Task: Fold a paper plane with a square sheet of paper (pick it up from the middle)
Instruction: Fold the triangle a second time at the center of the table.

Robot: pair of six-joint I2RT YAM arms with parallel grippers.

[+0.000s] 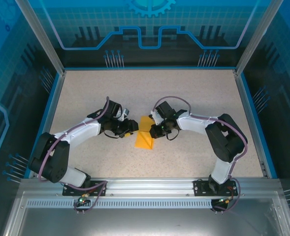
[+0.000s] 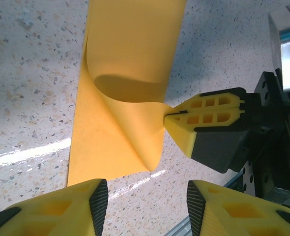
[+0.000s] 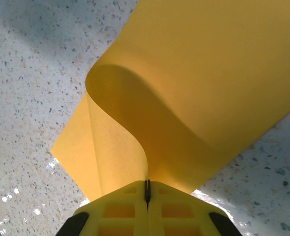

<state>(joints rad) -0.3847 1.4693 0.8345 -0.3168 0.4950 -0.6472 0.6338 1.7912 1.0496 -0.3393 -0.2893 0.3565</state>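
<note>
Speckled table (image 1: 194, 93) stretches wide inside a blue rim (image 1: 145, 68) and clear walls, with both arms bent in toward its middle. Between them lies the orange-yellow sheet of paper (image 1: 145, 135), part flat on the table and part lifted.

Looking at the right hand (image 3: 147, 194), I see its fingers pressed together on one edge of the sheet. The paper rises straight out of the pinch and rolls over in a soft loop, with no sharp crease in it. The left hand (image 2: 147, 199) is spread and holds nothing. The flat part of the sheet lies just ahead of its fingertips, and the right hand's fingers sit close off to its right.

My worry is the loose half. Nothing pins it, so a pull from the right hand could drag the whole sheet across the table instead of folding it over. The pinch also takes only a thin strip of paper, so a sharp tug could slip it free or tear it. If the loop is pushed down while it sits askew, the crease will probably land off-line and the edges will not meet. The two hands are near each other, so a careless reach by the left one could knock the right hand's fingers.

Beyond both hands and out to either side, the table offers plenty of room, and the rim is well apart from them.
</note>
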